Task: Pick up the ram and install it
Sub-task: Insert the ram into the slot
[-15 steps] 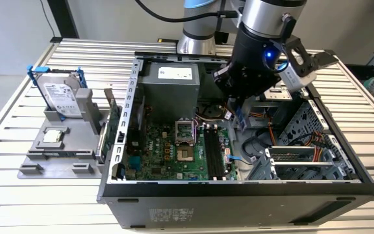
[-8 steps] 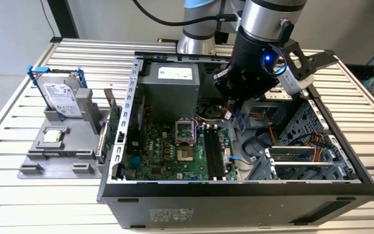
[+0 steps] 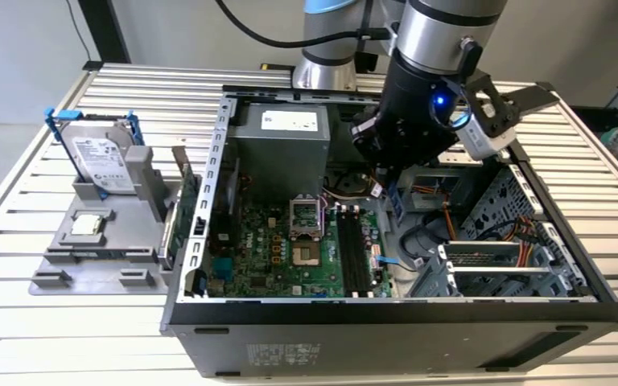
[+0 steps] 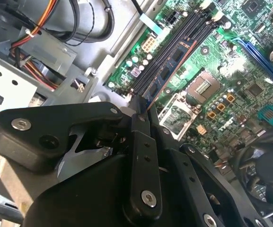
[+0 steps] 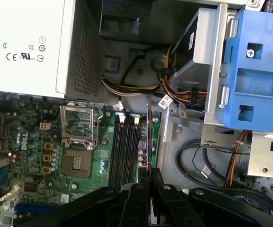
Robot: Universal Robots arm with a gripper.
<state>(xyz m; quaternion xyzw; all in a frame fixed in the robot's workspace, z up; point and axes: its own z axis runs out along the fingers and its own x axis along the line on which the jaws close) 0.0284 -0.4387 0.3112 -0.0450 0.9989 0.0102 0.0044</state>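
Clamping the ram (image 5: pixel 149 137) edge-on, the claw (image 5: pixel 149 182) holds it level across its fingertips. Its long axis runs parallel to the black slots (image 5: pixel 124 151) close beside it.

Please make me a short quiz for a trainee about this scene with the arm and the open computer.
1. True or false: the pincer is shut on the ram.
2. Where does the hard drive stand? A) on the motherboard; B) on the grey stand beside the computer case; C) in the pincer.
3. Fill in: the held ram runs ____ to the black slots.
Key: 1 true; 2 B; 3 parallel.
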